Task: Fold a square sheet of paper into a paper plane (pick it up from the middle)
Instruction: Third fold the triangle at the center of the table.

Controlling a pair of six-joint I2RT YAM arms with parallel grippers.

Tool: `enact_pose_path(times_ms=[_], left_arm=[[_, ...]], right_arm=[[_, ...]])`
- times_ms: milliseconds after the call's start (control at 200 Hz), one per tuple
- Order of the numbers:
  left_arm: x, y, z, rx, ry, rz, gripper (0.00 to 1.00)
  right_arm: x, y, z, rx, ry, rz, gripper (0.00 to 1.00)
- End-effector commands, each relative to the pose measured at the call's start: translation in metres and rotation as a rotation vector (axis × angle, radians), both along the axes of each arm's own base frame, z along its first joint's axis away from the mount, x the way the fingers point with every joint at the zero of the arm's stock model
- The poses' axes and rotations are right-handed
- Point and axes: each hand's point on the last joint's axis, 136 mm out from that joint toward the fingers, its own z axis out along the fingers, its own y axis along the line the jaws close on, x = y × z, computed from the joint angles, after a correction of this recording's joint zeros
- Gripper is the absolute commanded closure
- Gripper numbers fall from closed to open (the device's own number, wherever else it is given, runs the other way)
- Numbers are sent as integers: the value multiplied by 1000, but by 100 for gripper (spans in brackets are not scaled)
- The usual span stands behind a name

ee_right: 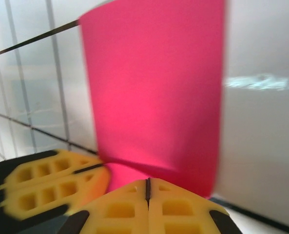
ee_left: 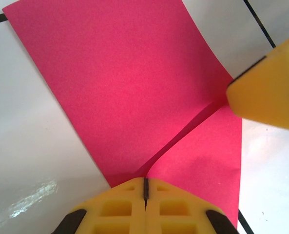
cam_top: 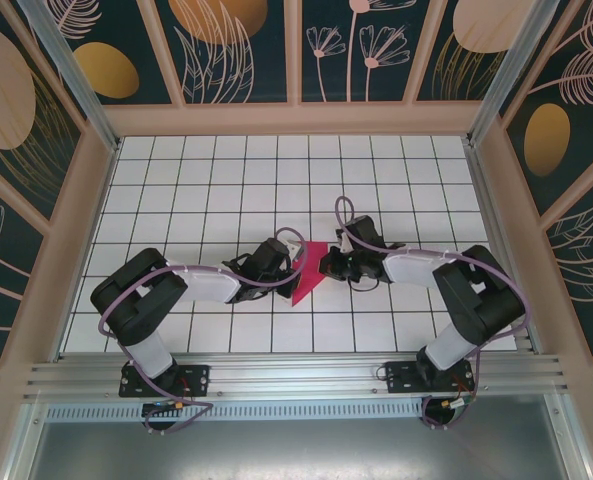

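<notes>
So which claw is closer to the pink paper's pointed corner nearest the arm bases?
Left. The left gripper is shut on the paper just beyond that corner; the right gripper is shut on its opposite, right edge, farther off.

A bench [cam_top: 176,180] done up in white squares with dark grid lines is seen, glossy enough that light gets reflected off it. It's boxed in on three sides by a pale wooden frame [cam_top: 296,118] fitted with dark teal panels [cam_top: 236,50], which are painted with gold ovals and pale plant outlines. Along the near edge an aluminium rail [cam_top: 296,375] is mounted, with a grey metal sheet [cam_top: 296,445] just below it.
</notes>
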Motion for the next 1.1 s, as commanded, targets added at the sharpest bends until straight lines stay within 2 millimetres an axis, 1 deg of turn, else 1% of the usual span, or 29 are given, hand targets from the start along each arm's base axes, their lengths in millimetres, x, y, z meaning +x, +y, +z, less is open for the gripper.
enact_pose_path(times_ms=[0, 170, 330, 445, 510, 565, 691, 826, 916, 1096], left_arm=[[-12, 19, -27, 93, 74, 13, 100], [-11, 18, -26, 97, 71, 13, 100], [-11, 19, -26, 104, 69, 8, 100], [-11, 20, -29, 113, 70, 12, 100], [-11, 21, -30, 116, 71, 11, 100], [-11, 22, -31, 120, 72, 13, 100], [-10, 22, -30, 121, 65, 17, 100], [-9, 21, -29, 119, 64, 19, 100], [-9, 20, -30, 117, 67, 16, 100], [-9, 18, -29, 113, 69, 12, 100]], right_arm=[[-16, 19, 12, 72, -2, 54, 95], [-28, 29, -1, 91, 30, 35, 97], [-34, 34, -14, 111, 56, 40, 97], [-36, 29, -31, 78, 84, 30, 98], [-36, 27, -34, 65, 84, 25, 98], [-36, 28, -30, 73, 77, 28, 98], [-38, 33, -11, 115, 48, 44, 97], [-46, 35, 2, 164, 36, 44, 96], [-50, 37, 3, 186, 37, 40, 96], [-52, 43, -5, 202, 58, 41, 97]])
